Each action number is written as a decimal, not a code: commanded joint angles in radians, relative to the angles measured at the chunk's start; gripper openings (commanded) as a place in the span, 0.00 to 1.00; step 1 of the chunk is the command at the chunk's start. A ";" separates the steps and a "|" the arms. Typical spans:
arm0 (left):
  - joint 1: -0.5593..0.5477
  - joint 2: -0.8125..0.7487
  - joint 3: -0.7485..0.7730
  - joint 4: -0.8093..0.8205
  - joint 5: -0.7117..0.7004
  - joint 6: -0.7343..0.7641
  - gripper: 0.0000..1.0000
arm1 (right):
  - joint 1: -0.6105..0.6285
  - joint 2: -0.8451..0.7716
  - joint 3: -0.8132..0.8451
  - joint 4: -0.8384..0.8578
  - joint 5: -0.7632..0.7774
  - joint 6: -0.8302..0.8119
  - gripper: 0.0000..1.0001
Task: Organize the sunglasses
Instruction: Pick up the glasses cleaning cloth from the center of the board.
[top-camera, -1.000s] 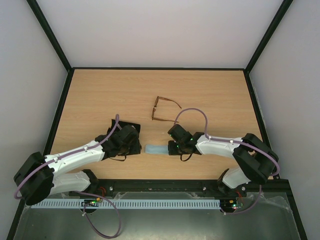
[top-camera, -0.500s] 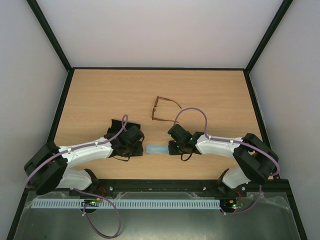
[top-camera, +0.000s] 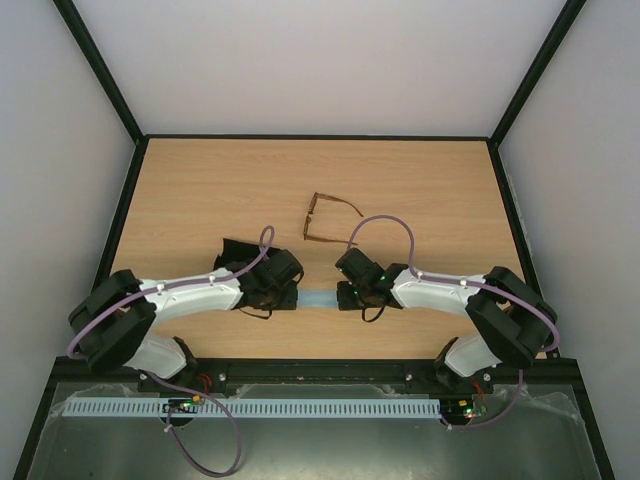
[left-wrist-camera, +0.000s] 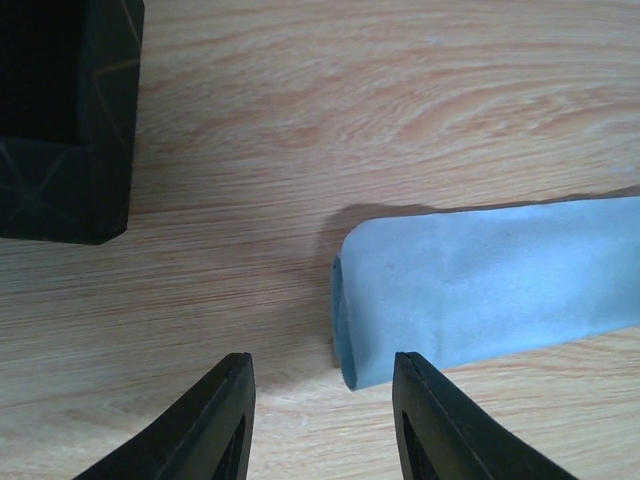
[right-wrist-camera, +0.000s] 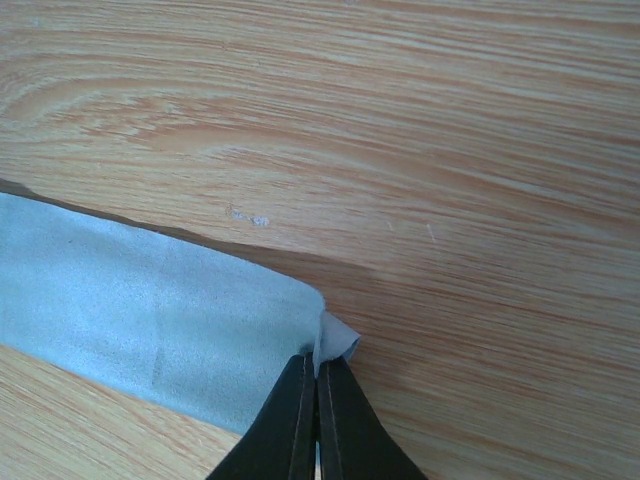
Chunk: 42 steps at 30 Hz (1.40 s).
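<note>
One pair of sunglasses (top-camera: 328, 222) lies on the table (top-camera: 200, 190) near its middle, beyond both arms, with the temple arms unfolded and nothing touching it. From above, a loop of the right arm's purple cable (top-camera: 385, 222) arcs beside the end of its nearer temple arm; whether it hangs over that end I cannot tell. Nearer the arms lies one light blue cloth (top-camera: 318, 299), folded into a long strip that spans the gap between the two tools. The right tool (right-wrist-camera: 318, 390) is closed tight on the strip's right corner (right-wrist-camera: 140, 320), so a small tuft of fabric stands up just above the fingertips. The left tool (left-wrist-camera: 320, 400) stands partly spread at the strip's other end (left-wrist-camera: 480, 290). The folded edge sits just ahead of the gap, closer to the right-hand finger (left-wrist-camera: 430, 420), and neither finger presses on it. One black case (left-wrist-camera: 60, 120) rests on the table to the left of that tool, apart from the cloth, with bare wood between them. In the overhead view the case (top-camera: 232, 250) is mostly hidden under the left arm, and the left tool (top-camera: 287, 292) and right tool (top-camera: 348, 292) cover the cloth's ends. That makes one pair of sunglasses, one cloth, one case and two arms.
</note>
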 joint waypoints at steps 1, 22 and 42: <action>-0.015 0.049 0.018 -0.004 -0.024 0.002 0.39 | 0.005 0.001 0.000 -0.019 0.012 -0.010 0.01; -0.031 0.142 0.035 0.040 -0.022 -0.010 0.20 | 0.005 -0.007 -0.025 0.022 -0.016 -0.012 0.01; -0.037 0.090 0.056 0.009 -0.072 -0.028 0.02 | 0.005 0.000 -0.002 0.023 -0.028 -0.021 0.01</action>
